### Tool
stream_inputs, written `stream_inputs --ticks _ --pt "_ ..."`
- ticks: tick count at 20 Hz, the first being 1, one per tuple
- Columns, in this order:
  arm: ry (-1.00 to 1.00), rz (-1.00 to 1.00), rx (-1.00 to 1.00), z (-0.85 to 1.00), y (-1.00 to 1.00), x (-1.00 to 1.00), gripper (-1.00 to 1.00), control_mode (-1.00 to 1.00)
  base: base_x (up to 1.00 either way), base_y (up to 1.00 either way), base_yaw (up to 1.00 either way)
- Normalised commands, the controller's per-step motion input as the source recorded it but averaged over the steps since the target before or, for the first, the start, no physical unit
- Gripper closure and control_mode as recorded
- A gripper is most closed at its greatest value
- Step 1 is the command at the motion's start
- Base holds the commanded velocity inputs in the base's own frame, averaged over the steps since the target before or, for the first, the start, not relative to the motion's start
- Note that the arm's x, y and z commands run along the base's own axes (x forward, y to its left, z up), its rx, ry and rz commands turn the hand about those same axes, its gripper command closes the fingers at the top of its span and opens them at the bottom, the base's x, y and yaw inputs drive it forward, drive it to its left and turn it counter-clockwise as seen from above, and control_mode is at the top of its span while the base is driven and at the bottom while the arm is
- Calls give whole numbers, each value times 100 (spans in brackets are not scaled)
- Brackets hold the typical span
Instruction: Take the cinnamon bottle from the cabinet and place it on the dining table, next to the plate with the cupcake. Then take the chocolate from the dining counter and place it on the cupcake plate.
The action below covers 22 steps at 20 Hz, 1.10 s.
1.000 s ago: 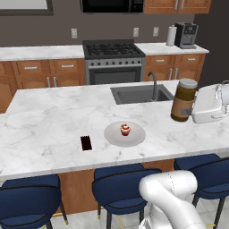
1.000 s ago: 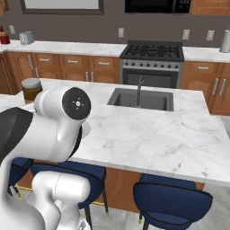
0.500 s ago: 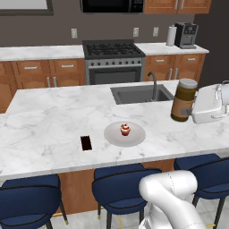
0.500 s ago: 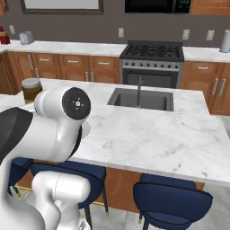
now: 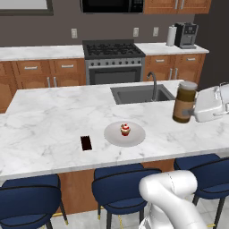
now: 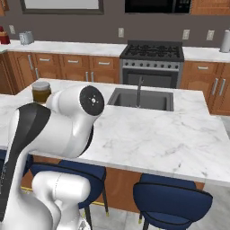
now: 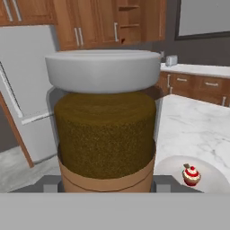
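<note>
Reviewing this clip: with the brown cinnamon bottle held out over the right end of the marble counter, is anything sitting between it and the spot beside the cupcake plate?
Nothing visible does. The brown, grey-lidded cinnamon bottle has bare white marble counter between it and the round grey plate with the cupcake. The sink lies farther back, and the dark chocolate bar lies left of the plate.

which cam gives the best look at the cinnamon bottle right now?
Hand view: the cinnamon bottle sits large between the tool's fingers, grey lid and brown contents clear. Left base view shows it whole but small, upright at the counter's right end beside the tool. Right base view shows just its top behind the arm.
</note>
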Motion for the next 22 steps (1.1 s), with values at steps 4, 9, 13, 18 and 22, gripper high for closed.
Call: stream_inputs --ticks 4,9,13,18,22 --pt "0 17 0 -29 -40 23 100 -100 0 0 0" --pt "0 20 -1 -40 -25 25 100 -100 0 0 0" --pt "0 12 -1 -51 -12 44 100 -100 0 0 0" --pt "0 3 -1 -52 -9 53 100 -100 0 0 0" --pt "0 1 0 -46 -12 48 100 -100 0 0 0"
